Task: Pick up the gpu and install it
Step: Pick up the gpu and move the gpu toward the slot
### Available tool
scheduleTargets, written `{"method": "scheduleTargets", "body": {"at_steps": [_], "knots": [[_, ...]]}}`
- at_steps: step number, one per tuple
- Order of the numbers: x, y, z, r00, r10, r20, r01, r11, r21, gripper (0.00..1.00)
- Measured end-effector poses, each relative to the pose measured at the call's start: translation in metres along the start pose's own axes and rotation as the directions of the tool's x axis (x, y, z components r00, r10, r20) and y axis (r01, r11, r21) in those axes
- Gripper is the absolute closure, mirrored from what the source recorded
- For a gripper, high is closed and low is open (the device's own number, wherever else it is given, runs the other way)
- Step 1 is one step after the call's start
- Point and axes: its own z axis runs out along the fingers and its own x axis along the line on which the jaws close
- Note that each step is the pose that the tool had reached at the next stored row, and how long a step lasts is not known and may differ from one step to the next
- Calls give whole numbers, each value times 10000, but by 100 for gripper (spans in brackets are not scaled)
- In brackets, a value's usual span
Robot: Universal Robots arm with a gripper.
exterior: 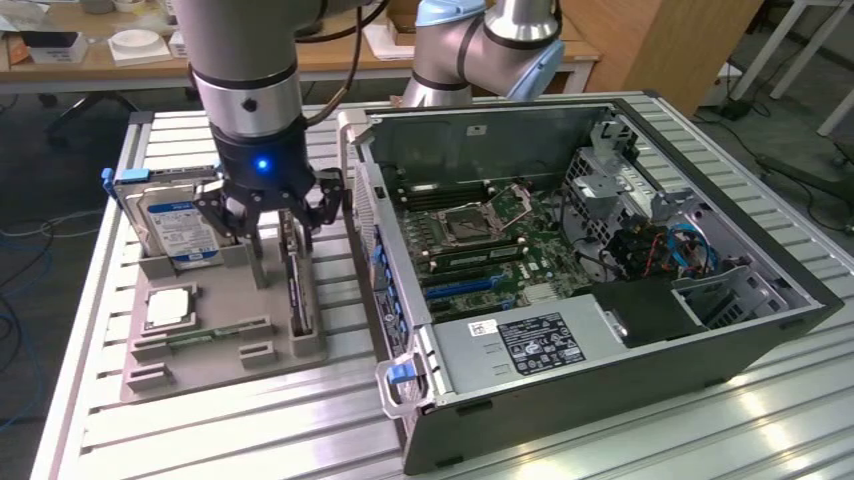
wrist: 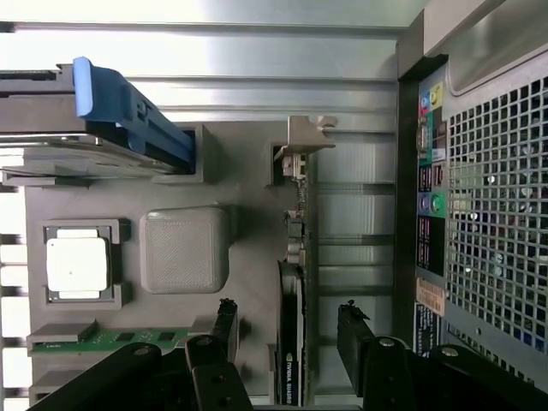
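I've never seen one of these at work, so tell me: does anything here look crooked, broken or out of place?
Nothing stands out. The computer case lies on its side with its panel off, which looks deliberate. The gpu stands straight on edge in the grey holder, with the open pincer straddling it.

gpu (wrist: 291, 342) end cropped, hard drive (wrist: 51, 154) cropped

A tray (exterior: 214, 378) sits on the desk (exterior: 240, 440) at the exterior view's lower left, the computer case (exterior: 747, 340) just right of it. In the tray the hard drive (exterior: 180, 228) stands at the back, the processor (exterior: 170, 308) before it, the memory stick (exterior: 200, 336) nearer still. The gpu (exterior: 300, 300) stands on edge along the tray's right side, between the claw (exterior: 278, 232)'s fingers
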Motion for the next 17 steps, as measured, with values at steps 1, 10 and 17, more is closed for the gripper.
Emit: {"method": "scheduleTargets", "body": {"at_steps": [1,10,17], "knots": [[0,-2,12,10000,-1,0,1,10000,0,41],[0,-23,120,10000,-2,-1,2,10000,1,41],[-1,-63,175,10000,1,0,-1,10000,2,41]]}}
